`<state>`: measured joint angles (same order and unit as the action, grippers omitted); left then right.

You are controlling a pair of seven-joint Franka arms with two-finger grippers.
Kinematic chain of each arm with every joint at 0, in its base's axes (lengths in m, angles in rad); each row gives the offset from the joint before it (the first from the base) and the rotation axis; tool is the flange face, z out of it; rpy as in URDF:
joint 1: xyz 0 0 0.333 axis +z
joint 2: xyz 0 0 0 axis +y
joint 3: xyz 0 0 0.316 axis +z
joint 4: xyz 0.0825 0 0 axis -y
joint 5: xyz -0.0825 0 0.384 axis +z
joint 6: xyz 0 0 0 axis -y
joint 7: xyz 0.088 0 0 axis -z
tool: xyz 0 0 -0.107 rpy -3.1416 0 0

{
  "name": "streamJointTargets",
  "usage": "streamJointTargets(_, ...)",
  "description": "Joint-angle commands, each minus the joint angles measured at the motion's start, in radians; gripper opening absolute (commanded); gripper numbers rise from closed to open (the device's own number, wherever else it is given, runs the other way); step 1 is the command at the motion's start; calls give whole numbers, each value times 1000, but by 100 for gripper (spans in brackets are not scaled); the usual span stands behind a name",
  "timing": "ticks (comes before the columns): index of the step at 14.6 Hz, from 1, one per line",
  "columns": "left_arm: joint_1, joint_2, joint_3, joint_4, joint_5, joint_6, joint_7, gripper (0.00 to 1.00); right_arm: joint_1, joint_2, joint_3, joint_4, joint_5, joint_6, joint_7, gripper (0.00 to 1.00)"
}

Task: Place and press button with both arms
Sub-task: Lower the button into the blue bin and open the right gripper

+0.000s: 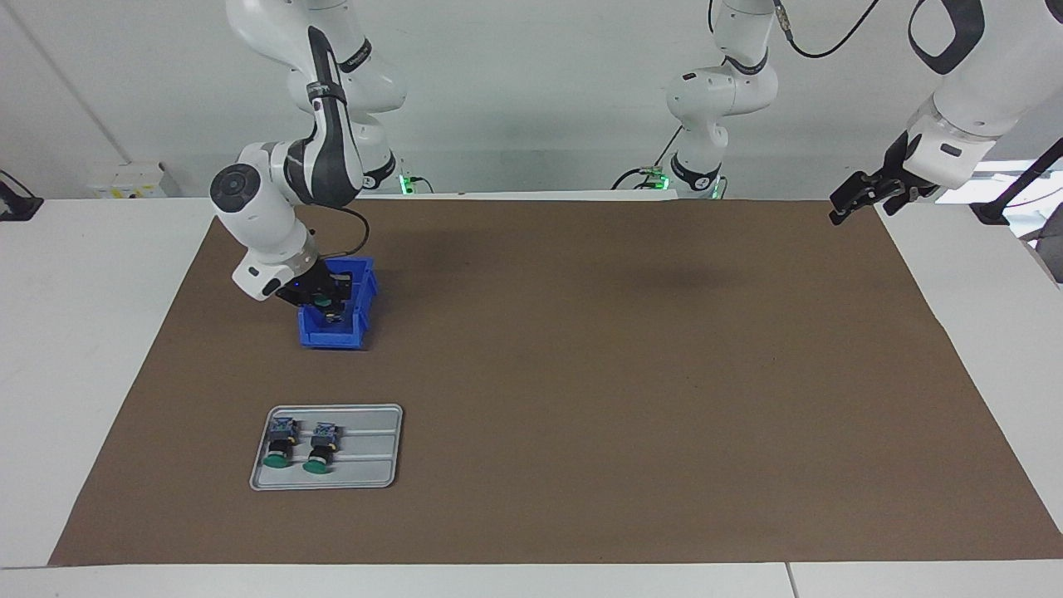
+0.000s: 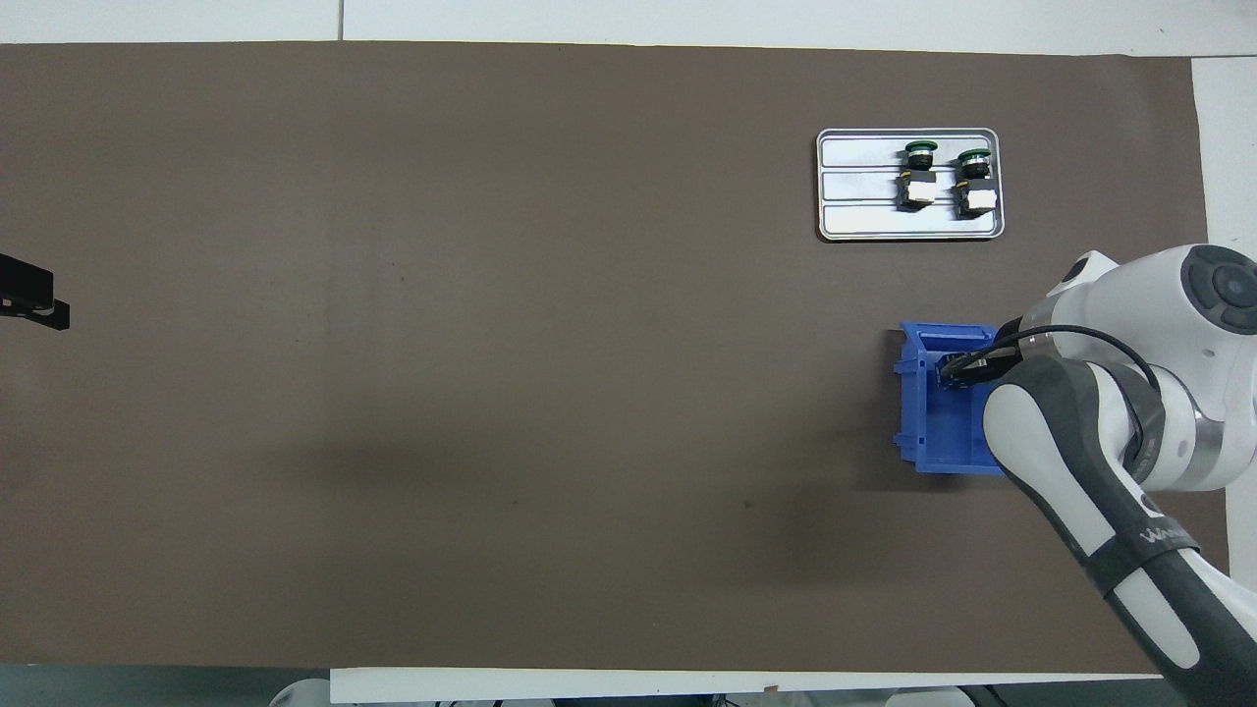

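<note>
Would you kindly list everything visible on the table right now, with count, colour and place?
push-buttons: two, green caps, black bodies, lying side by side on the tray.
tray: one, silver-grey, toward the right arm's end, farther from the robots than the bin.
bin: one, blue, contents mostly hidden by the gripper.
mat: one, brown, covering the table.
right gripper: black, down inside the bin.
left gripper: black, open, waiting over the mat's edge at the left arm's end.

mat (image 1: 581,374): matt brown, paper-like | tray (image 1: 390,415): smooth grey metal | bin (image 1: 365,286): glossy blue plastic
</note>
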<state>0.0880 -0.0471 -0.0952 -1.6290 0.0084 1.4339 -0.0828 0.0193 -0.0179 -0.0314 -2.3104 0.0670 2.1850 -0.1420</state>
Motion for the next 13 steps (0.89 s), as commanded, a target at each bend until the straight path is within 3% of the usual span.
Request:
streamJointTargets(1, 7, -25, -9, -25, 21, -6, 14, 100, -9, -8, 10, 6, -9, -13, -10, 41)
streamJointTargets(5, 7, -25, -9, -23, 21, -3, 14, 100, -9, -4, 10, 26, -9, -36, -8, 44)
streamJointTargets(9, 7, -25, -9, -25, 21, -6, 14, 100, -9, -4, 10, 29, -9, -42, -8, 63)
streamJointTargets(13, 7, -25, -11, -23, 21, -7, 12, 100, -9, -5, 10, 78, -9, -95, -8, 64)
